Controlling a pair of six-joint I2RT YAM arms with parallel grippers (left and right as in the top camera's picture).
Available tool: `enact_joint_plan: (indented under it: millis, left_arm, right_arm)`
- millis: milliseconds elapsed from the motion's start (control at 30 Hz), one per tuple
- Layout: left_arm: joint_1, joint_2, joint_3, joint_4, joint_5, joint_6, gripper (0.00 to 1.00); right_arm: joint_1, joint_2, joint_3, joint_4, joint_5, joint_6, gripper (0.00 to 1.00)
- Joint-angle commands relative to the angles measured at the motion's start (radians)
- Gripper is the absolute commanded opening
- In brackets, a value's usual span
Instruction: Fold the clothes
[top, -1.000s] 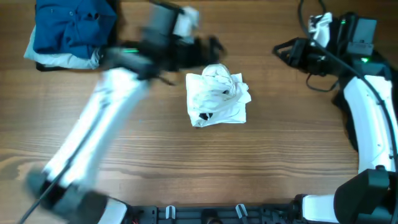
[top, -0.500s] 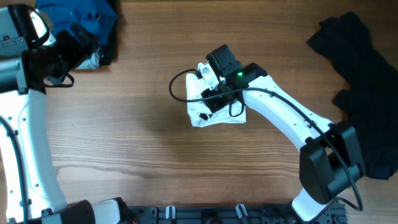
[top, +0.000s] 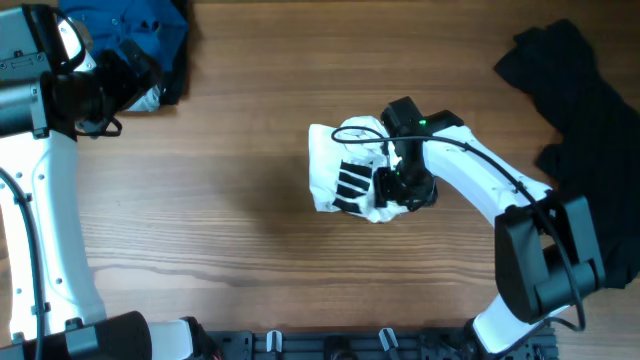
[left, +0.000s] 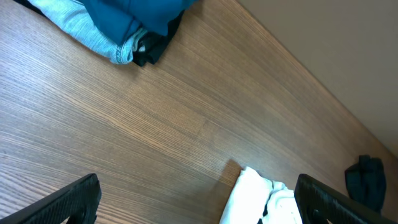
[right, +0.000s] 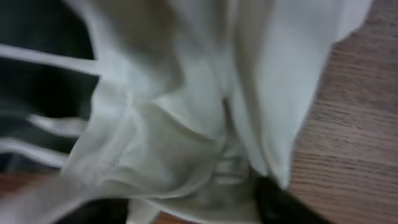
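Note:
A white garment with black stripes (top: 340, 172) lies bunched at the table's centre. My right gripper (top: 402, 186) sits on its right side and is opening at the cloth. White fabric (right: 186, 112) fills the right wrist view and hides the jaws. My left gripper (top: 135, 75) is open and empty at the far left, beside a pile of blue clothes (top: 130, 30). In the left wrist view the open left gripper (left: 202, 205) frames bare wood, with the blue pile (left: 124, 25) behind and the white garment (left: 258, 199) at the lower right.
A black garment (top: 575, 110) lies spread at the table's right edge and shows small in the left wrist view (left: 367, 180). Light denim and white cloth (top: 100, 98) lie under the blue pile. Bare wood runs between the pile and the white garment.
My right gripper has moved down, and the white garment has shifted with it and opened to show black stripes. My left arm swung from the centre to the far left a second ago and now holds still.

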Motion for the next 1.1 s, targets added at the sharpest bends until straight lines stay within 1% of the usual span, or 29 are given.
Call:
enact_joint_plan:
  millis: [0,67,167,267,367,433,467,500,533,567,600,667,733,800,833,867,900,933,1033,1067]
  left_arm:
    - [0.003,0.013,-0.003,0.0,-0.008,0.025,1.0]
    - [0.003,0.013,-0.003,0.0,-0.015,0.028,1.0]
    - [0.003,0.013,-0.003,0.003,-0.014,0.028,1.0]
    - [0.003,0.013,-0.003,0.003,-0.015,0.028,1.0]
    - [0.003,0.013,-0.003,0.003,-0.015,0.028,1.0]
    - [0.003,0.013,-0.003,0.003,-0.015,0.028,1.0]
    - [0.003,0.013,-0.003,0.003,-0.015,0.028,1.0]
    - [0.003,0.013,-0.003,0.003,-0.015,0.028,1.0]
    - [0.003,0.013,-0.003,0.003,-0.018,0.028,1.0]
    - [0.003,0.013,-0.003,0.003,-0.018,0.028,1.0]
    - [0.003,0.013,-0.003,0.003,-0.019,0.028,1.0]
    - [0.003,0.013,-0.003,0.003,-0.021,0.028,1.0]
    - [0.003,0.013,-0.003,0.003,-0.022,0.028,1.0]
    - [0.003,0.013,-0.003,0.003,-0.022,0.028,1.0]
    - [0.003,0.013,-0.003,0.003,-0.022,0.028,1.0]
    - [0.003,0.013,-0.003,0.004,-0.022,0.028,1.0]
    - [0.003,0.013,-0.003,0.003,-0.022,0.028,1.0]
    - [0.003,0.013,-0.003,0.003,-0.022,0.028,1.0]
    - [0.003,0.013,-0.003,-0.003,-0.021,0.05,1.0]
    - [0.003,0.013,-0.005,-0.009,-0.022,0.05,1.0]
  right_arm:
    - [-0.002,-0.125,0.095,0.033,-0.042,-0.058,0.91]
    - [-0.002,-0.175,0.139,0.089,-0.042,-0.076,0.91]
    - [0.009,-0.151,0.14,0.186,-0.042,-0.103,0.76]
    - [0.058,-0.078,0.14,0.251,-0.038,-0.166,0.67]
    - [0.098,0.005,0.14,0.278,0.03,-0.196,0.67]
    - [0.109,0.061,0.14,0.328,0.095,-0.21,0.66]
    - [0.11,0.081,0.14,0.349,0.121,-0.209,0.63]
    - [0.11,0.102,0.14,0.373,0.153,-0.208,0.55]
    - [0.11,0.115,0.14,0.391,0.191,-0.188,0.34]
    - [0.11,0.119,0.14,0.4,0.218,-0.182,0.15]
    - [0.11,0.119,0.14,0.401,0.243,-0.173,0.06]
    - [0.105,0.106,0.14,0.383,0.294,-0.134,0.04]
    - [0.069,0.05,0.147,0.351,0.28,-0.106,0.04]
    - [0.005,-0.015,0.15,0.354,0.197,-0.095,0.04]
    - [-0.039,-0.032,0.15,0.364,0.117,-0.097,0.04]
    - [-0.088,-0.03,0.15,0.376,0.031,-0.118,0.04]
    - [-0.125,-0.016,0.148,0.386,-0.014,-0.138,0.04]
    - [-0.164,0.005,0.148,0.392,-0.035,-0.142,0.04]
    - [-0.222,0.073,0.148,0.396,-0.057,-0.167,0.04]
    - [-0.235,0.105,0.148,0.391,-0.058,-0.167,0.18]
